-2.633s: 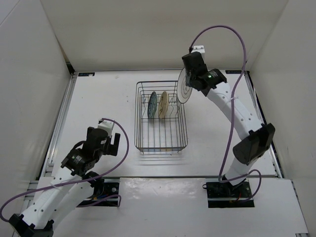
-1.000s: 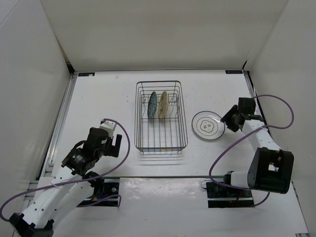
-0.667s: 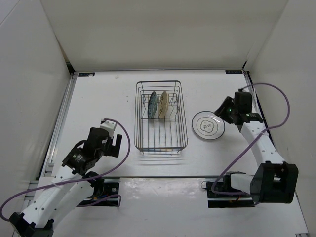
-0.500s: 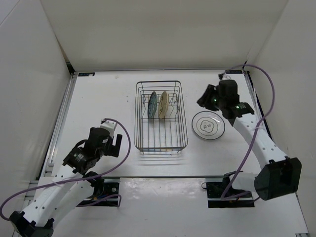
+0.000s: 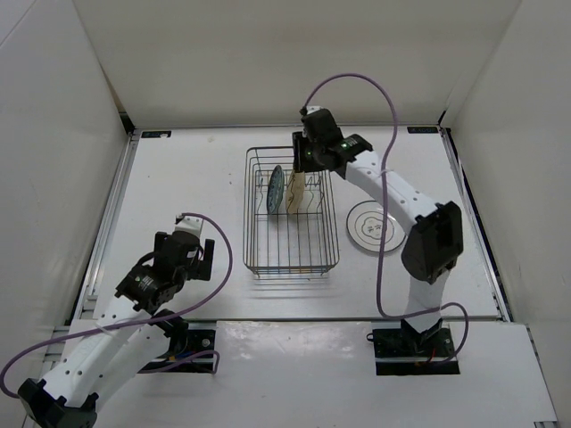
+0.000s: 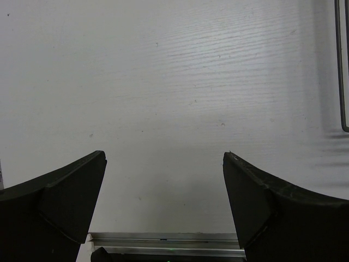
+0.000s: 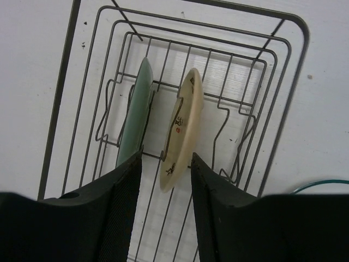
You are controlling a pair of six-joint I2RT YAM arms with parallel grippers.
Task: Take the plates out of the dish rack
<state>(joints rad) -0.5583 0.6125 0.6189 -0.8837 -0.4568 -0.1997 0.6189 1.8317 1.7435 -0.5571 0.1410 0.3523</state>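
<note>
Two plates stand upright in the dish rack [image 5: 294, 245]: teal plate [image 7: 135, 117], cream plate [image 7: 184, 123]; white plate [image 5: 376, 225] lies on the table [image 5: 178, 196] beside it. Our right pincer [image 7: 164, 164] hangs spread over the cream one; we'd centre its rim betw. the fingers [image 7: 125, 196], then lift straight up. Our left pincer [image 6: 163, 164] gapes, idle.
</note>
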